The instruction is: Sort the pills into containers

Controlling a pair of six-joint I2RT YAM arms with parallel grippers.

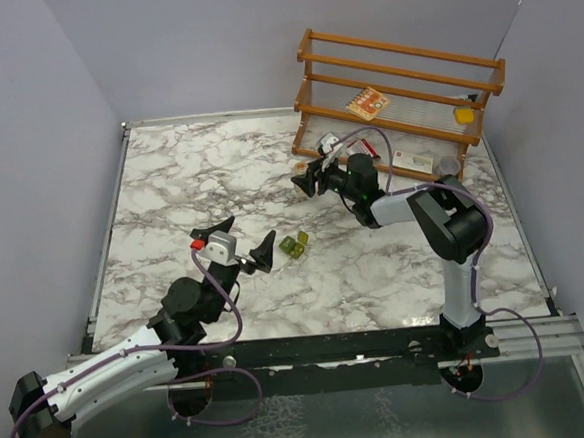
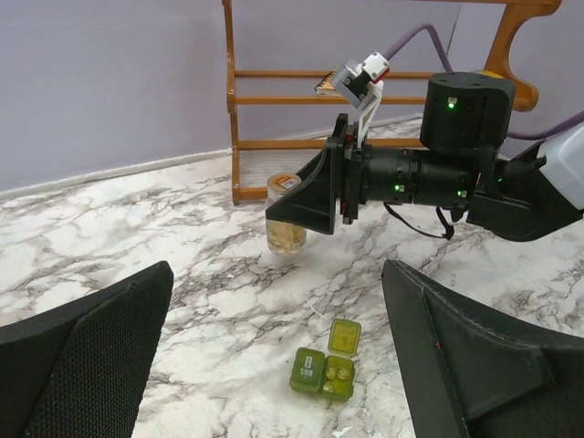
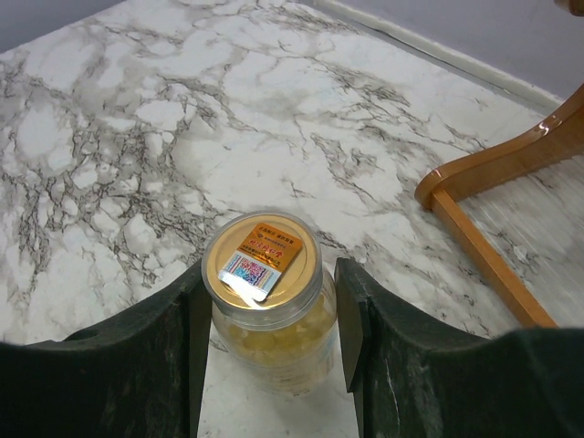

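The right tool (image 3: 272,310) pinched the capped clear cylindrical bottle (image 3: 263,265), full of tiny yellow-orange pills (image 3: 274,351). Just ahead of the spread left tool (image 2: 276,274), the olive-green plastic pill box (image 2: 310,370) held few, so most sorting remained.

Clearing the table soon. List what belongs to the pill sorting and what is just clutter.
Job: pill bottle, green pill box, pills in it, right tool closed on the bottle.
Clutter: wooden rack, red-and-white carton, yellow block.
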